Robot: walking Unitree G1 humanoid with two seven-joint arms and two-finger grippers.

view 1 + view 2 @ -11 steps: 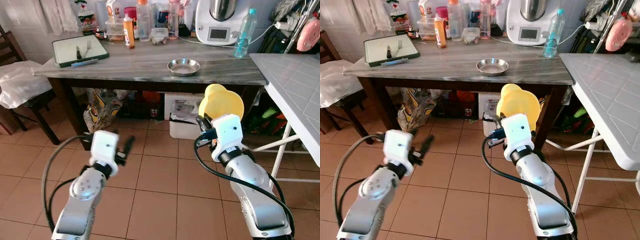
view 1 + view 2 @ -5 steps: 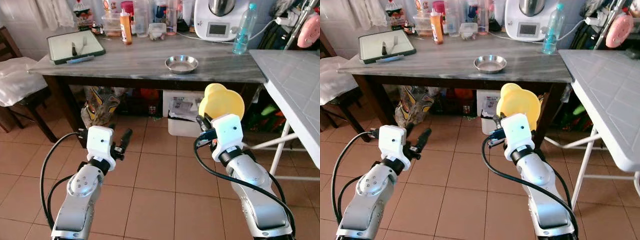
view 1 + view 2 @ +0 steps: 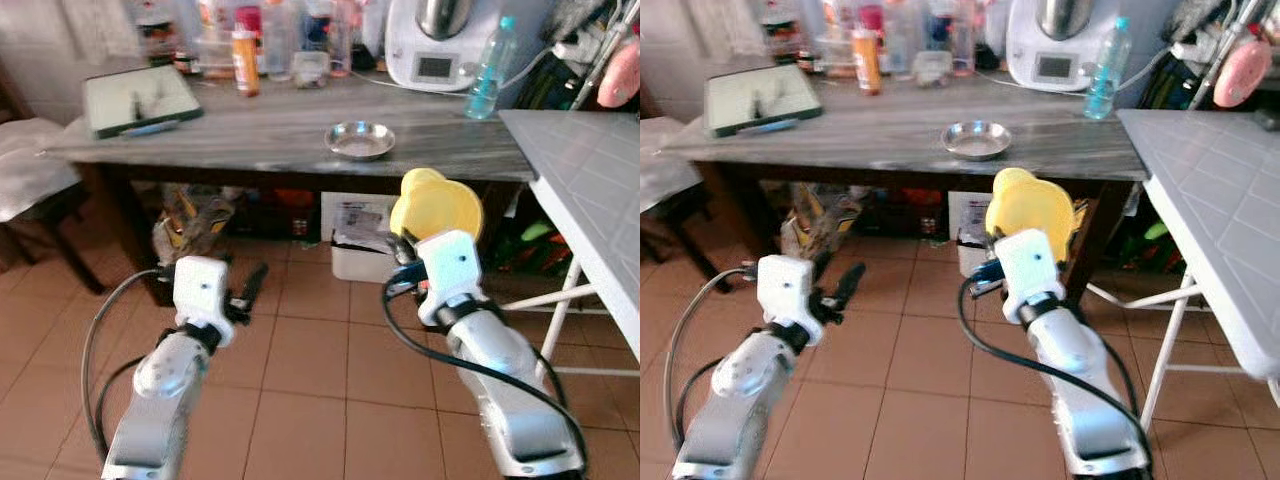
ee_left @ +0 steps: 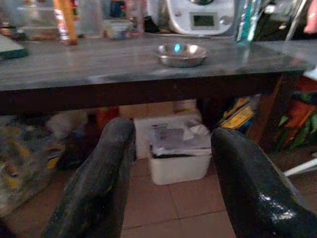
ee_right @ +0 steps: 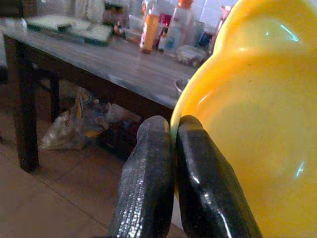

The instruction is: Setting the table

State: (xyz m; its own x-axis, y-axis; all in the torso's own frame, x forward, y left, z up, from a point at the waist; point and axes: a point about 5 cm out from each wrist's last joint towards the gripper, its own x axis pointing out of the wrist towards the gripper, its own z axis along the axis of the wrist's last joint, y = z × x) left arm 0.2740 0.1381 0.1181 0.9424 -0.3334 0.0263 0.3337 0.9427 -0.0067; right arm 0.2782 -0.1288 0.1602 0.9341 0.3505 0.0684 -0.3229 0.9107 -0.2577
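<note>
The yellow plate (image 3: 437, 205) is up in the air in front of the table (image 3: 280, 130), held on edge by the right gripper (image 5: 171, 148), whose two black fingers are pinched tight on its rim. It hangs above the tabletop's level, just before the table's front edge, over the tiled floor (image 3: 320, 360).

The left gripper (image 4: 171, 163) is raised beside it at about the same height, well apart from the plate, fingers spread and holding nothing.

On the table, a small metal bowl (image 3: 360, 139) sits near the front, to the left of the plate. Farther back are a green tray (image 3: 138, 98), an orange bottle (image 3: 243, 60), a white kitchen machine (image 3: 433, 45) and a blue water bottle (image 3: 485, 68). Under the table stands a white bin (image 3: 362, 235). A white folding table (image 3: 590, 190) juts in on the right.
</note>
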